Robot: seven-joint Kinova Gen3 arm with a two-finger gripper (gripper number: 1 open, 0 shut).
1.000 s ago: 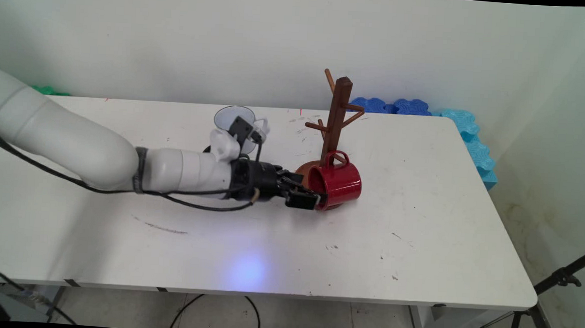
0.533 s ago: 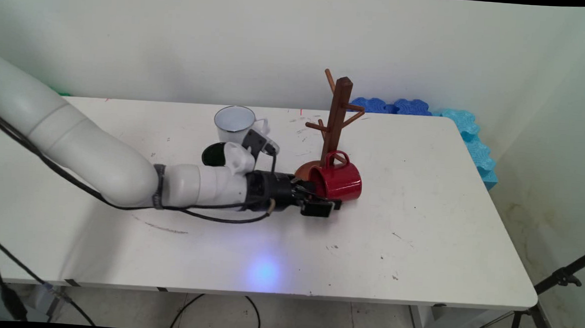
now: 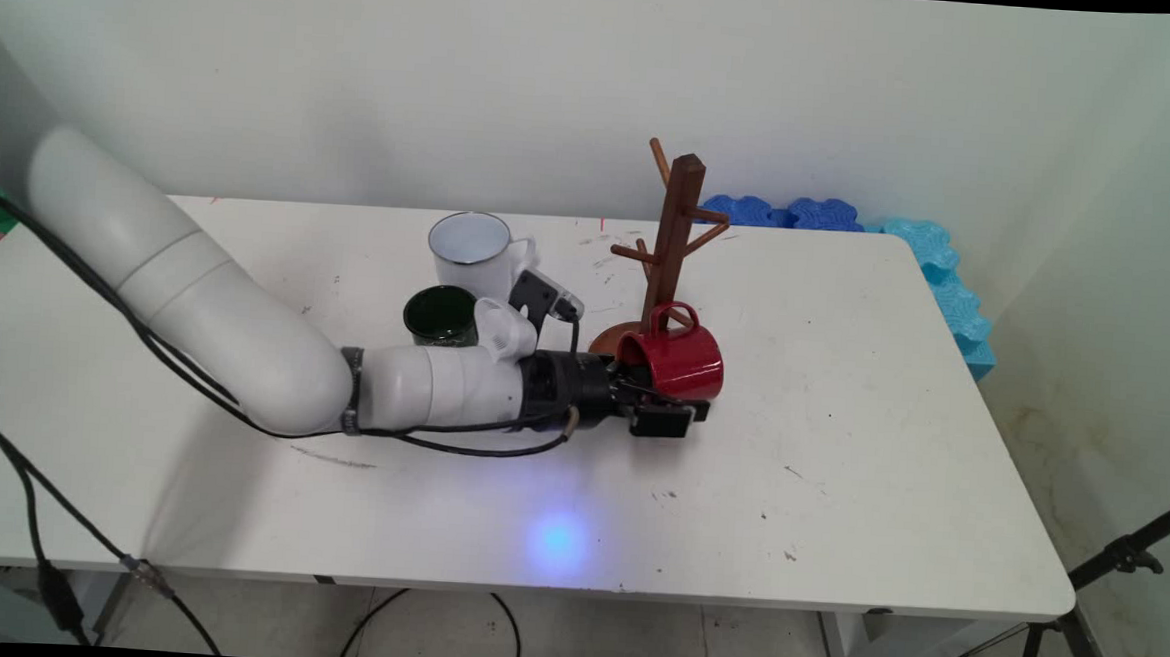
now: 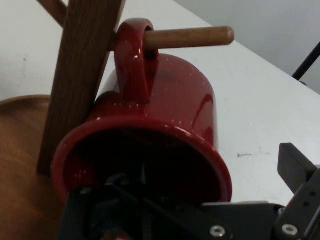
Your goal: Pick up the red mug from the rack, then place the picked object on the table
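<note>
A glossy red mug [image 3: 684, 359] [image 4: 170, 100] hangs by its handle on a low peg [image 4: 190, 36] of the brown wooden mug tree [image 3: 675, 233] [image 4: 80, 65]. Its mouth is tipped toward my hand. My black gripper [image 3: 667, 395] [image 4: 207, 170] is open and straddles the mug's rim. One finger reaches into the dark inside of the mug, and the other finger [image 4: 295, 165] lies outside along the near wall, just above the table. The tree's round base [image 3: 609, 340] sits right under the mug.
A white enamel mug [image 3: 471, 247] and a small dark green cup [image 3: 441, 313] stand just behind my wrist. Blue foam pieces [image 3: 801, 212] line the far right edge of the table. A black tripod [image 3: 1081, 615] stands on the floor at the right.
The arm has pushed rightward along the table. The gripper went from just left of the mug's mouth to straddling its rim. The mug stays on its peg.
</note>
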